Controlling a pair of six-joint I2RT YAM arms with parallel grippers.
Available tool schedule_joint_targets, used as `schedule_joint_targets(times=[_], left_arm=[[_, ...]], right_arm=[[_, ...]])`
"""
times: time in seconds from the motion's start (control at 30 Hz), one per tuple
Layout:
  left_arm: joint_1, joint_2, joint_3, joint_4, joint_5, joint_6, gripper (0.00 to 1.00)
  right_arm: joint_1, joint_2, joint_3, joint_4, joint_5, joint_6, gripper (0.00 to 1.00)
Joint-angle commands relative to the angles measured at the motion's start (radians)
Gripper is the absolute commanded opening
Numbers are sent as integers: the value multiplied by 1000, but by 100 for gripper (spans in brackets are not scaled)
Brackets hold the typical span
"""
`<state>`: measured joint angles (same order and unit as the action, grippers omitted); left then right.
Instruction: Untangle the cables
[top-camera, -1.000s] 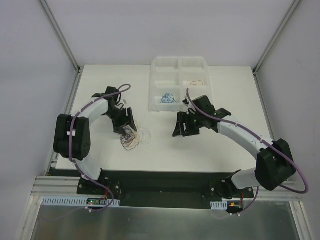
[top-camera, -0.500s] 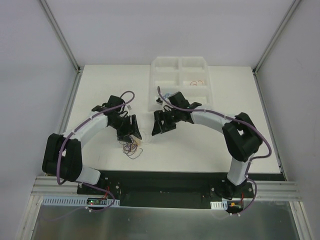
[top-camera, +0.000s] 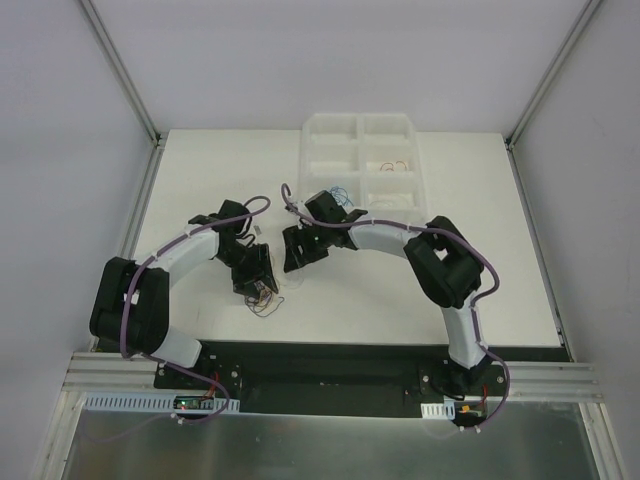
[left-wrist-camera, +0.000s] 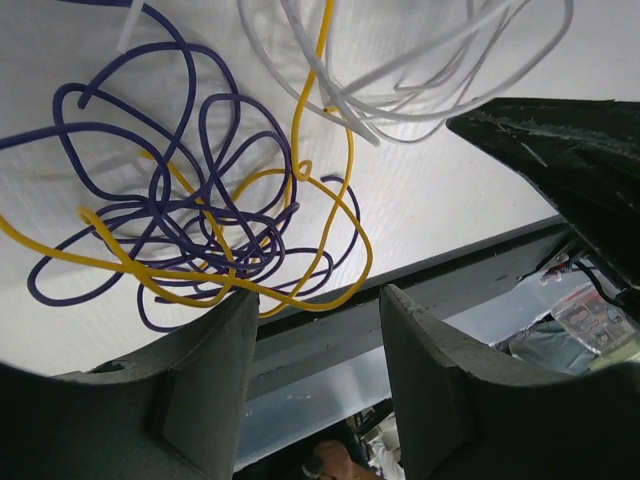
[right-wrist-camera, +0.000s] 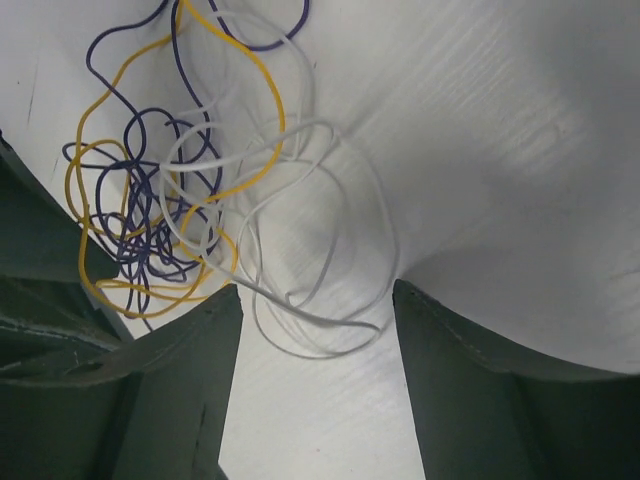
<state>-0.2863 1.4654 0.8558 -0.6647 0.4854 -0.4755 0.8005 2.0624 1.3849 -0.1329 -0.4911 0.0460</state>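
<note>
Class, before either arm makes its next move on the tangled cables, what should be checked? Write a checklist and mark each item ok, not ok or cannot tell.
1. Left gripper open, nothing pinched: ok.
2. Right gripper open, with a loop of the white cable lying ahead of its gap: ok.
3. Tangle lying on the table, outside the tray: ok.
4. Strands separated: not ok. The purple cable and the yellow cable are interwoven, and the white cable overlaps them.
5. Which strand lies on top at the densest crossing: cannot tell.
</note>
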Motion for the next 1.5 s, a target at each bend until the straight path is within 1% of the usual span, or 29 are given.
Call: schedule_joint_targets(times=[0.0,0.07,0.1,0.13,0.17,0.2,0.27,0.33,0.43,0.53,0.6,0.67,0.77,0.83,0.9,1.0,1.07,1.17,1.3,1.47], left_arm=[[16,33,49,-9,-31,-8,50],[19,58,58,-9,-27,0,50],[19,71,60,-9,-27,8,51],[22,90,61,-9,-27,17,52],[24,108,61,-9,-28,26,52],[29,131,60,-7,-34,37,53],[44,173,58,11,-38,55,53],[68,220,57,39,-33,70,53],[94,294,69,79,-39,72,52],[111,351,89,103,-44,60,52],[114,358,88,122,-64,49,52],[121,365,85,140,-71,43,52],[125,363,80,151,-73,43,52],[127,342,75,155,-80,43,52],[127,293,74,155,-79,43,57],[127,222,75,154,-94,41,67],[127,199,91,148,-81,32,70],[127,150,98,145,-64,12,72],[127,93,103,129,-111,35,72],[150,133,94,114,-145,61,73]], right_arm=[[40,18,43,26,126,-23,64],[40,18,52,18,123,-38,61],[40,22,71,-5,120,-40,51],[40,33,100,-32,112,-72,45],[40,42,130,-78,106,-78,31],[42,41,167,-121,103,-80,20],[40,-5,181,-186,106,-77,10],[36,-114,163,-217,92,-77,1],[19,-253,132,-273,73,-63,1],[-1,-375,123,-319,10,-20,1],[-6,-461,146,-344,-1,0,1],[-7,-525,202,-385,2,5,1],[-15,-585,325,-467,20,3,1],[-21,-623,376,-484,42,0,1],[-32,-654,416,-487,54,18,1],[-41,-692,469,-485,48,22,1],[-43,-709,482,-487,60,-1,1],[-67,-740,468,-488,83,-5,1],[-116,-791,485,-458,69,32,1],[-164,-872,522,-424,75,64,1]])
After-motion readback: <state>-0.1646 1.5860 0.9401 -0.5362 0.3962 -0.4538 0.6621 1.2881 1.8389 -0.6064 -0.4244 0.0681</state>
